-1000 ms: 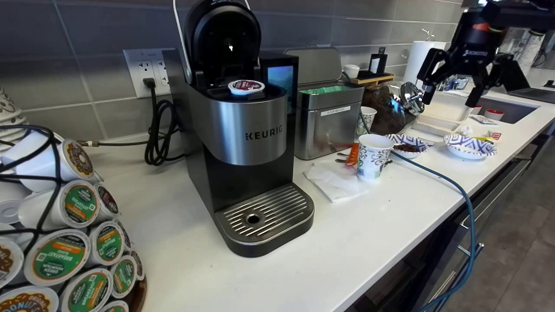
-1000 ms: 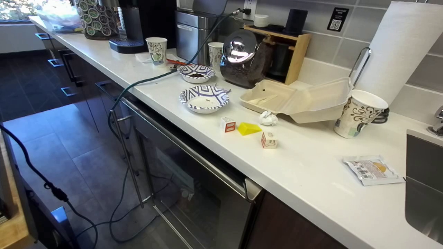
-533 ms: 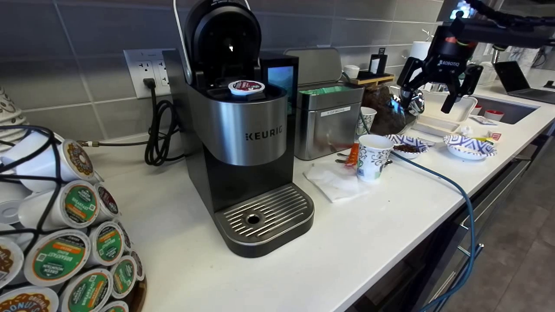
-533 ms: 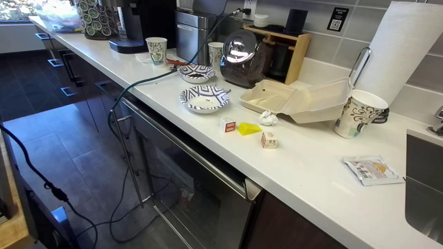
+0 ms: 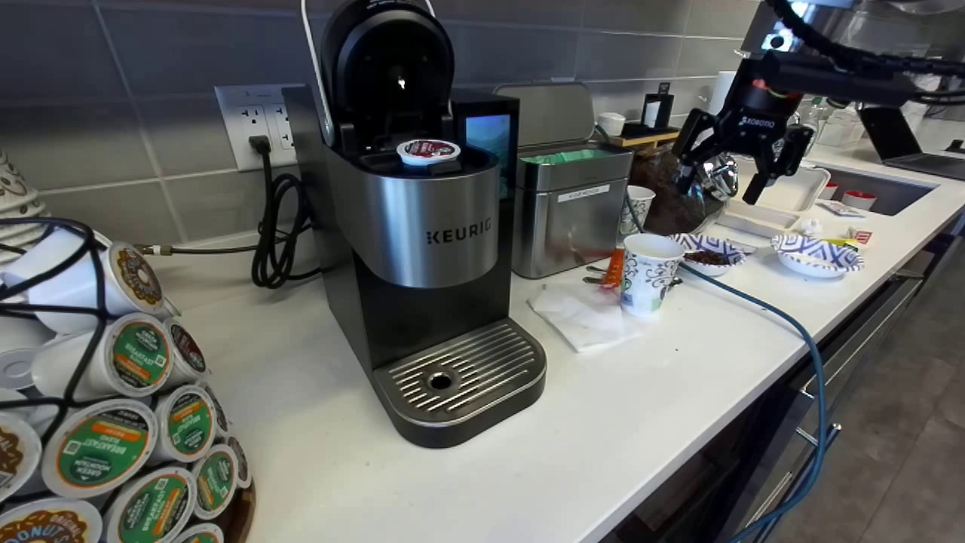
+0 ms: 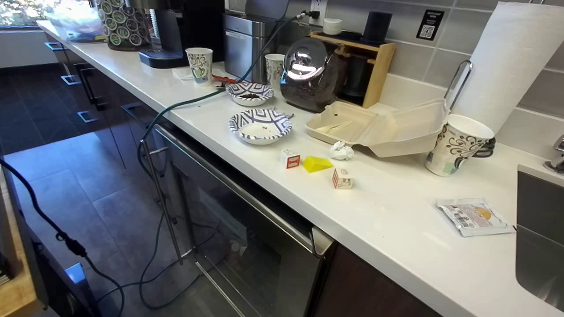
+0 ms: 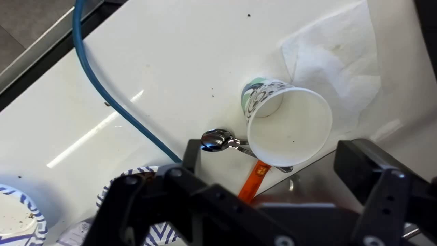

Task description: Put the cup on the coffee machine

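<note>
The tall white patterned cup (image 5: pixel 648 280) stands upright on the counter, right of the coffee machine, at the edge of a napkin. It also shows in the other exterior view (image 6: pixel 200 67). In the wrist view the empty cup (image 7: pixel 290 126) is seen from above, its mouth lying between the finger lines. The silver and black coffee machine (image 5: pixel 426 226) has its lid raised, a pod (image 5: pixel 428 153) on top and a bare drip tray (image 5: pixel 460 381). My gripper (image 5: pixel 718 190) is open and empty, above and behind the cup, apart from it; its fingers (image 7: pixel 355 164) show at both sides.
Spoons (image 7: pixel 216 140) and an orange packet (image 7: pixel 253 182) lie beside the cup. A blue cable (image 5: pixel 776 309) crosses the counter. A silver container (image 5: pixel 573 226), a glass jar (image 5: pixel 667 196) and patterned bowls (image 5: pixel 818 258) stand nearby.
In an exterior view, my gripper has moved left and slightly down, closer to the cup, and tilted a little. It stays open. The cup and the machine have not moved.
</note>
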You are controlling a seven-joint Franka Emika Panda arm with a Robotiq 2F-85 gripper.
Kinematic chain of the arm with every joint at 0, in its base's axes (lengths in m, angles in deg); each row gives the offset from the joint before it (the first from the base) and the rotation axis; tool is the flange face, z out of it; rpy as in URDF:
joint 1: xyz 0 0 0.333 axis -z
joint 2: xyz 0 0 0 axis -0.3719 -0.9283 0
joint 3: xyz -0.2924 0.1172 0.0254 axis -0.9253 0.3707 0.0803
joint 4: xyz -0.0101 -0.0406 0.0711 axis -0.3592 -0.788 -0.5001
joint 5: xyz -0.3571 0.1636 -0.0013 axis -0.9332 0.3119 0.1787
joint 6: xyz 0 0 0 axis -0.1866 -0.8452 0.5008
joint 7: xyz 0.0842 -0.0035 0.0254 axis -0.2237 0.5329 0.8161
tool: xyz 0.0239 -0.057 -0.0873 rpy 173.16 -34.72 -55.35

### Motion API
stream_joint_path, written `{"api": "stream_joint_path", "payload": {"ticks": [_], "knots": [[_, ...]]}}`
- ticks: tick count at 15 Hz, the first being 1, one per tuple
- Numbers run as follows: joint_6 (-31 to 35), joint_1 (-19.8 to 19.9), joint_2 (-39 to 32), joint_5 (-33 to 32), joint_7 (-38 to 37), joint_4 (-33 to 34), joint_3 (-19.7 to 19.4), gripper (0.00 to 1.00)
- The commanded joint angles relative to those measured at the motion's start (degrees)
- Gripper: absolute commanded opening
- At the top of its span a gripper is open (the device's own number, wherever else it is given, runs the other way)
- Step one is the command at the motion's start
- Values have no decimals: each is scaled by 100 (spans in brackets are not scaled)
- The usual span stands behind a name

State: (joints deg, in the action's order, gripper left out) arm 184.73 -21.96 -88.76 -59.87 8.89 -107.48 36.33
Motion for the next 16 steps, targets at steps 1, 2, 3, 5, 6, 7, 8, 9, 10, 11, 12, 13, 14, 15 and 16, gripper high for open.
{"api": "stream_joint_path", "payload": {"ticks": [1,2,3,5,6,7,8,9,10,11,12,13,14,15,16], "knots": [[350,-169,-444,83,23,51,-170,100],[399,-186,-526,111,39,26,-203,100],[413,-194,-588,140,23,3,-238,100],[379,-199,-676,201,47,-40,-297,100],[358,-197,-710,234,62,-62,-322,100],[359,-202,-745,240,58,-78,-347,100],[346,-207,-789,256,74,-81,-363,100],[358,-220,-837,249,63,-78,-377,100],[398,-234,-871,251,46,-79,-388,100],[417,-252,-898,257,34,-71,-395,100],[450,-272,-927,249,19,-60,-402,100],[443,-287,-950,256,26,-48,-408,100],[452,-305,-965,248,16,-43,-417,100],[462,-319,-976,247,9,-39,-426,100],[472,-330,-986,247,-1,-33,-432,94]]}}
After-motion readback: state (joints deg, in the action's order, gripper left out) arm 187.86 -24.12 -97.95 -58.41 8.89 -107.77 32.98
